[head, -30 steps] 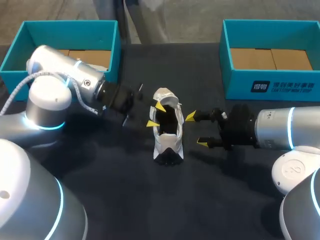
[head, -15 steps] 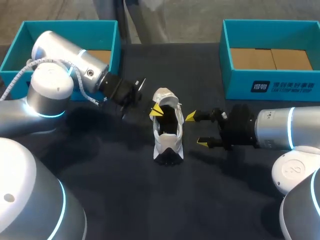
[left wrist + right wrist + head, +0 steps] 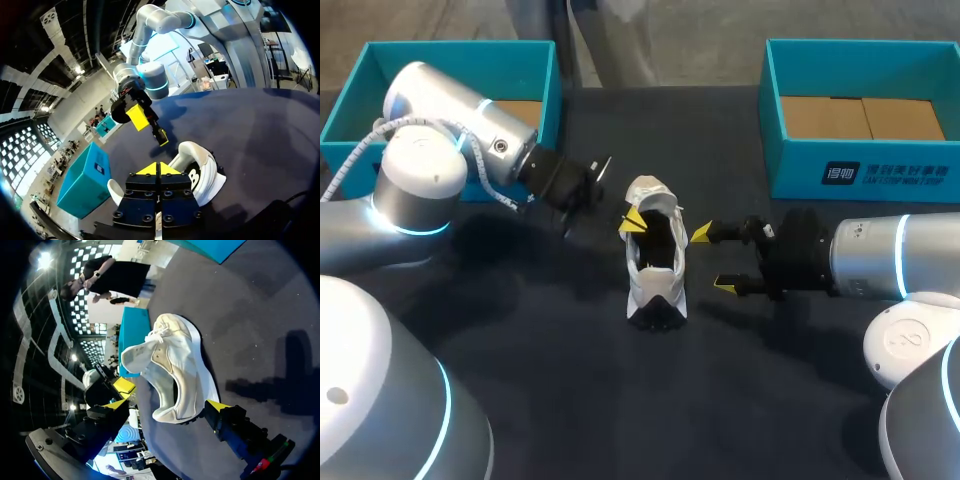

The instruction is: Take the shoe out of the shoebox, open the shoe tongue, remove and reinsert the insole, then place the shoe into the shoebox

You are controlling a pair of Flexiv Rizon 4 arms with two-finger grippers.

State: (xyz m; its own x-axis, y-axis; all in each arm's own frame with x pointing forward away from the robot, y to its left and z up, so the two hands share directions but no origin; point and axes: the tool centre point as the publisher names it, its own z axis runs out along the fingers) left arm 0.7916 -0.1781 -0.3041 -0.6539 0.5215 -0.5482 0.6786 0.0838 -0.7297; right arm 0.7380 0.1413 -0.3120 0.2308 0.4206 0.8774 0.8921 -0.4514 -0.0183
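Raised and drawn back a little, the left gripper (image 3: 634, 221) now hangs over the shoe's dark opening, yellow tips pressed together with nothing visible between them. The white shoe (image 3: 655, 290) stands sole-down at mid-table (image 3: 570, 390), its long axis running far-to-near; which end is the toe is unclear. The right gripper (image 3: 713, 261) sits just to its right, spread wide and holding nothing.

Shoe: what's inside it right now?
Head view shows only a dark opening in the shoe, the left gripper over it. Whether the insole is inside cannot be seen; shadow covers it.
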